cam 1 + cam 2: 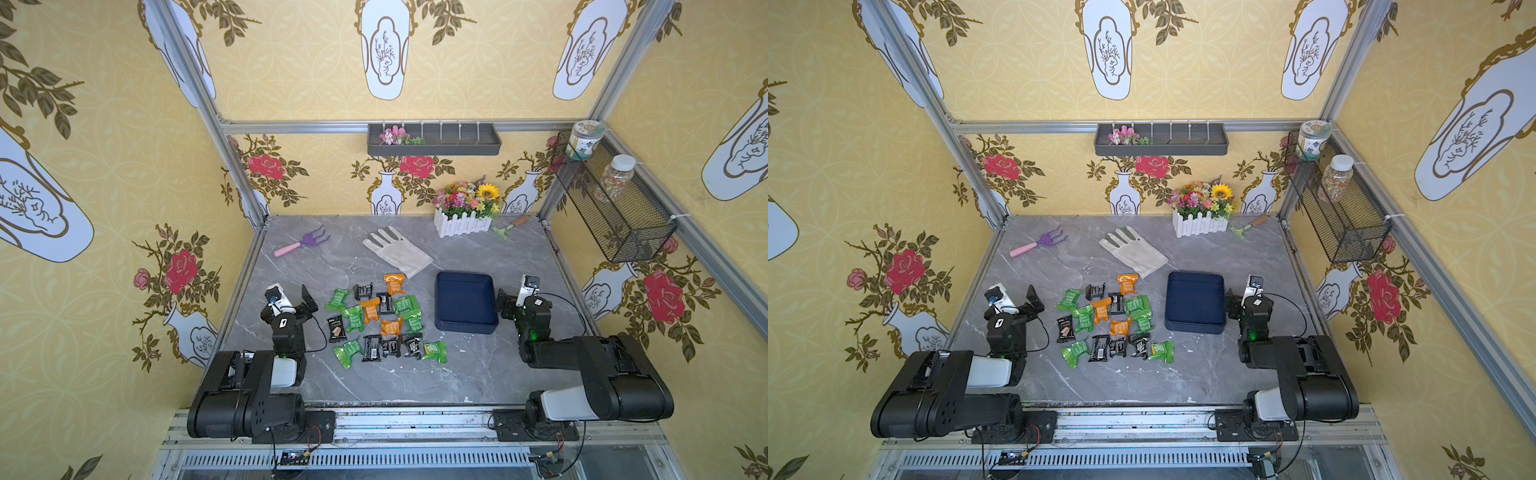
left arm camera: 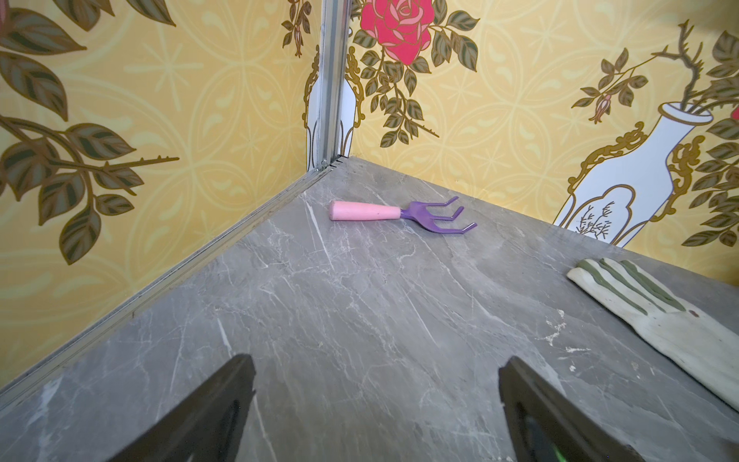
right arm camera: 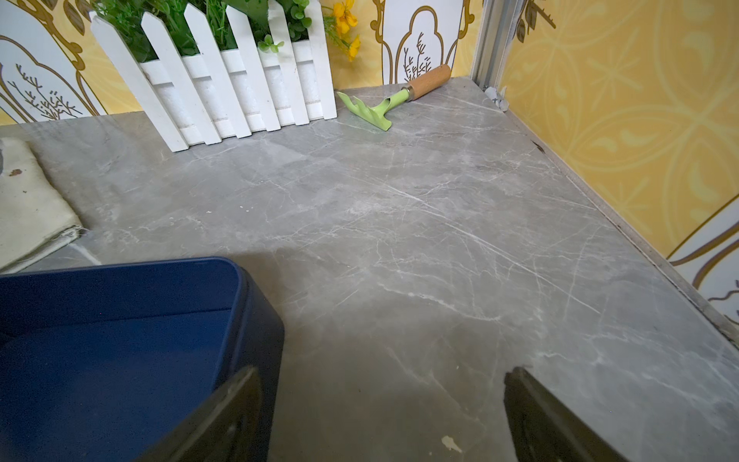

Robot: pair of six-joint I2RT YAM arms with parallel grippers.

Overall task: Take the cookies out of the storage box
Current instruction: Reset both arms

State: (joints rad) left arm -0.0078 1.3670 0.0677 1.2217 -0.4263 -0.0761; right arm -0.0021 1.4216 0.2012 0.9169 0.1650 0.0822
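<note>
Cookies (image 1: 369,311): green, orange and black foil packets lie in a loose cluster on the grey marble table (image 1: 374,386), centre-left, between the two arms. Several overlap.
Storage box (image 1: 464,301): navy tray, flat on the table right of the cluster and apart from it. Its floor shows plain navy in both top views.
Left gripper (image 2: 376,366): fingers spread wide, nothing between them. It stands over bare table just left of the cluster and faces the far-left corner.
Right gripper (image 3: 382,374): fingers spread wide, nothing between them. It sits just beside the box's right wall. One finger overlaps the box's corner in the wrist view; contact cannot be told.
Surroundings: white glove (image 1: 399,251) beyond the cluster; purple hand rake (image 1: 301,243) far left; picket planter (image 1: 463,224) and green rake (image 1: 509,226) far right.
</note>
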